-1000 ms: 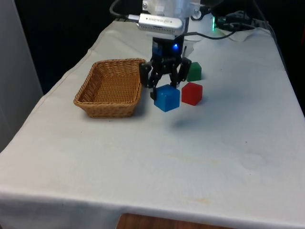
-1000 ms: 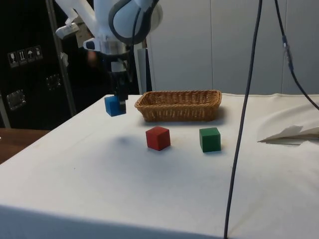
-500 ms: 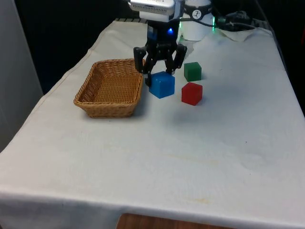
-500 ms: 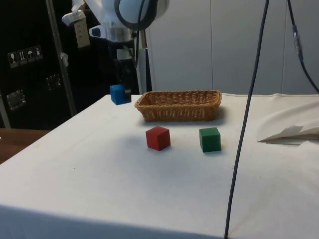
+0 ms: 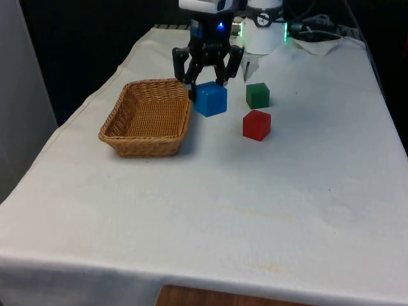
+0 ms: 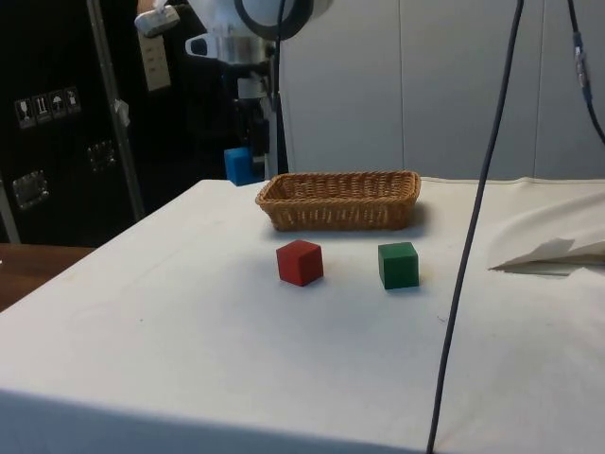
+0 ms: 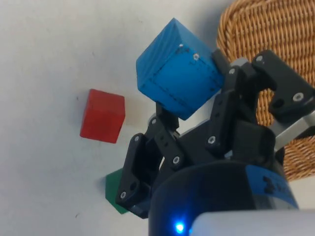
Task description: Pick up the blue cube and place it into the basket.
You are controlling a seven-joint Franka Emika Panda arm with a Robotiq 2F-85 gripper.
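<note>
Pickup looks done: the blue cube (image 5: 211, 99) hangs clear of the cloth, clamped between the closed fingers (image 7: 162, 135) of the gripper (image 5: 209, 75), so carrying it over and letting go remain. Nearest, the cube sits right between the jaws, squeezed on two opposite faces and turned a little askew in the grip, most of its body sticking out beyond the fingertips. Just to one side of the jaws, and lower, is the near rim of the basket (image 5: 148, 148); the cube is not yet above its hollow. Farther off on the opposite side, the red cube (image 5: 257, 124) and green cube (image 5: 257, 95) rest on the table (image 5: 255, 210), well apart from the grip.
</note>
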